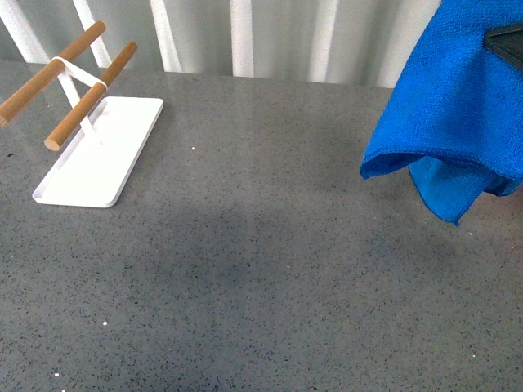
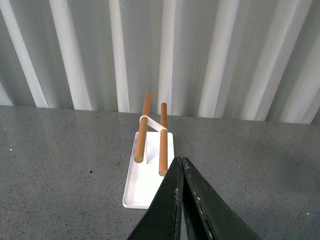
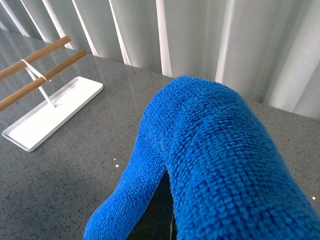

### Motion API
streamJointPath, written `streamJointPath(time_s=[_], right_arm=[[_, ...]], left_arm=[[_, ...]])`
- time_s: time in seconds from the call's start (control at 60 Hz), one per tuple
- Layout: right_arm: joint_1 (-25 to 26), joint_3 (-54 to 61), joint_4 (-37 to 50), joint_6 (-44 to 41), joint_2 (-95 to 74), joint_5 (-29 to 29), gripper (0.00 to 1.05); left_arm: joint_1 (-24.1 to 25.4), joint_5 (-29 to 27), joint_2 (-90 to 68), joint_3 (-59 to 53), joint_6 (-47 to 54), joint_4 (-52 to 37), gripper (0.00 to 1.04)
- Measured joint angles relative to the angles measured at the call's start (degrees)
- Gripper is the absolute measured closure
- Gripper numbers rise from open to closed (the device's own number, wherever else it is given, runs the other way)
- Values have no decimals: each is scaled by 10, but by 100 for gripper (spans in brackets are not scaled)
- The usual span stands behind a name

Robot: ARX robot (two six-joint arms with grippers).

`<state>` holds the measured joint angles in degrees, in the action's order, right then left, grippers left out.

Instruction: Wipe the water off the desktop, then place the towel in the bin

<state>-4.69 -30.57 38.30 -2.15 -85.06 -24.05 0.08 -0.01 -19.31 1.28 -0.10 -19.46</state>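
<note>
Left on your speckled stone surface (image 1: pixel 245 278): a flat white tray (image 1: pixel 110 163) with two round wooden bars (image 1: pixel 91 96). Your left claw (image 2: pixel 180 160) is pinched closed and empty. On the right, the fluffy blue towel (image 1: pixel 458 114) hangs aloft, draped over your right claw (image 1: pixel 507 42), whose grip is hidden.

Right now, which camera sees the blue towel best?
The front view: the towel hangs lifted above the desktop, its folds and lower edge clear. The right wrist view shows only a close fluffy bulge of it; the left wrist view shows none of it.
</note>
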Motion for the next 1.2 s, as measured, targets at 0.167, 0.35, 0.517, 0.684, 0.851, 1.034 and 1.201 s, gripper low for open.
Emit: streamJointPath(time_s=[0.167,0.35,0.517,0.684,0.851,1.034,1.201], right_arm=[[-2,0,-1,-1,0,0,102],[-4,0,-1,-2,0,0,102],[-8,-1,-28,-14,-6,11,102],[-12,-1,-33,-21,-12,13,102],[-16,-4,-40,-23,-18,19,102],[-16,-17,-69,-21,-37,31,102],[-21,-76,-123,23,-120,42,102]], left_arm=[[0,0,35,0,0,33,101],[0,0,65,0,0,64,101],[0,0,90,0,0,89,101],[0,0,188,0,0,191,101],[0,0,191,0,0,193,101],[0,0,191,0,0,193,101],[0,0,191,0,0,193,76]])
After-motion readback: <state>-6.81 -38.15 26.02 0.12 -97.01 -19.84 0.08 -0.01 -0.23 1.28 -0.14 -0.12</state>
